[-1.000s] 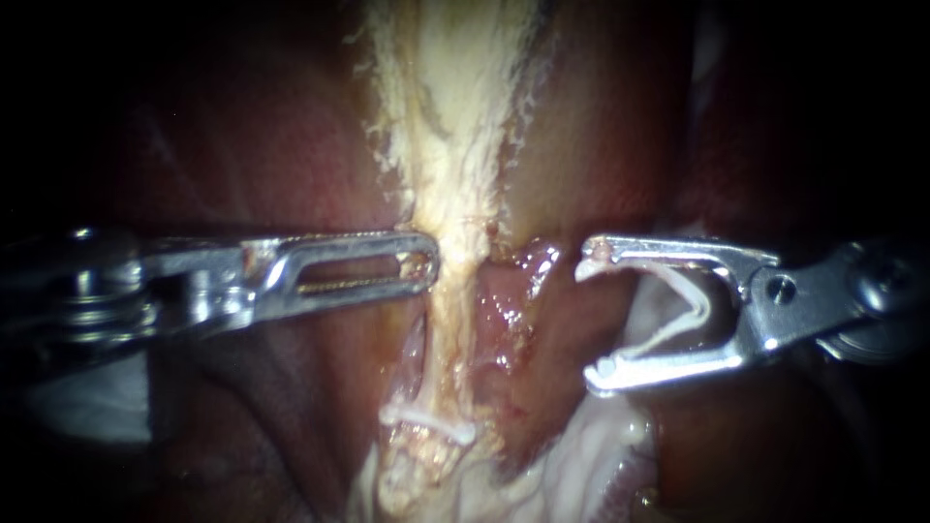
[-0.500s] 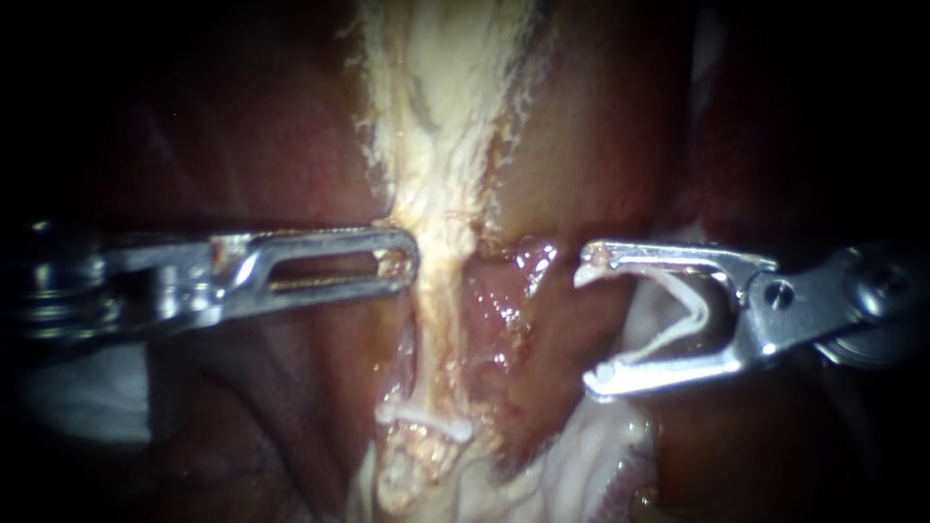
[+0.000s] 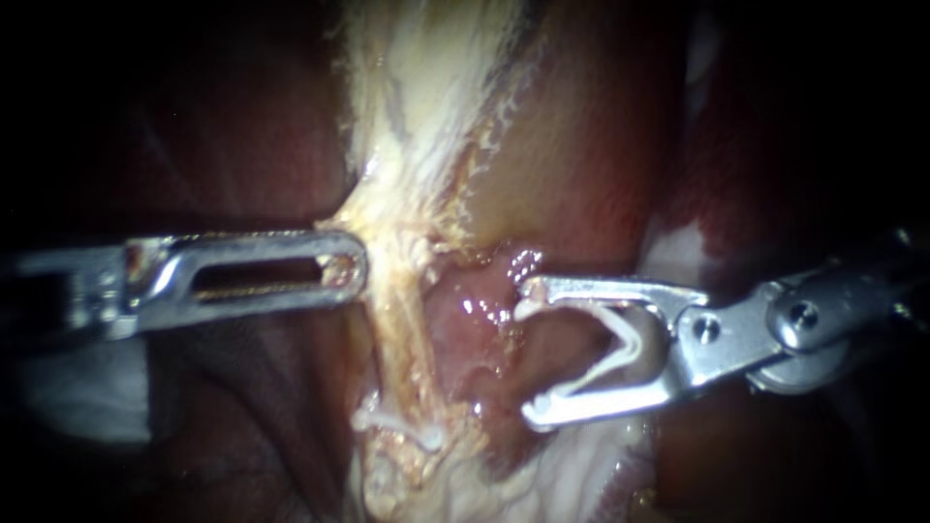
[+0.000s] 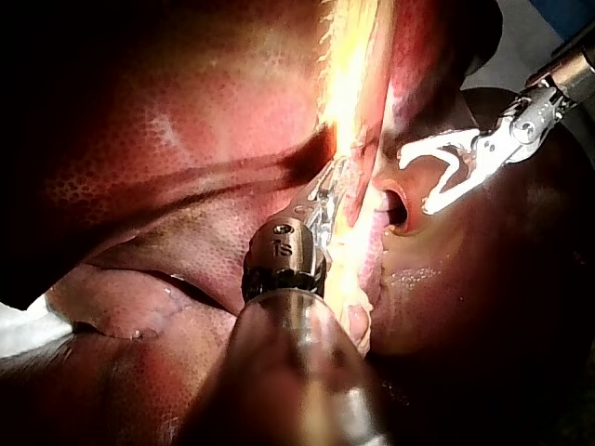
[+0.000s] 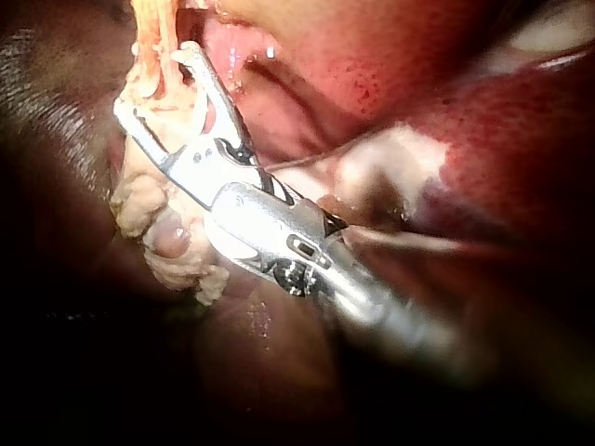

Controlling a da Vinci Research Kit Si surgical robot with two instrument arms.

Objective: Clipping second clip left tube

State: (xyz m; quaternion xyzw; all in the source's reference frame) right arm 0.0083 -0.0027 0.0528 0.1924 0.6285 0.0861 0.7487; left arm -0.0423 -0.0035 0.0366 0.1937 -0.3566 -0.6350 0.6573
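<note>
Right instrument's pincer (image 3: 531,353) is spread wide with a white clip (image 3: 630,349) seated in it. The clip's arms are open in a V, one lying along each jaw. The mouth faces the tube (image 3: 397,320) but isn't around it yet: it's near, with wet pink tissue (image 3: 465,329) in between.

The tube looks soft, stringy and slick, and I'd guess it tears easily, so slide the clip square across the bare stretch and don't tug.

Left instrument's pincer (image 3: 344,266) is closed on the tube's edge, holding it taut sideways. Lower down, a set clip (image 3: 402,426) crosses the tube.
</note>
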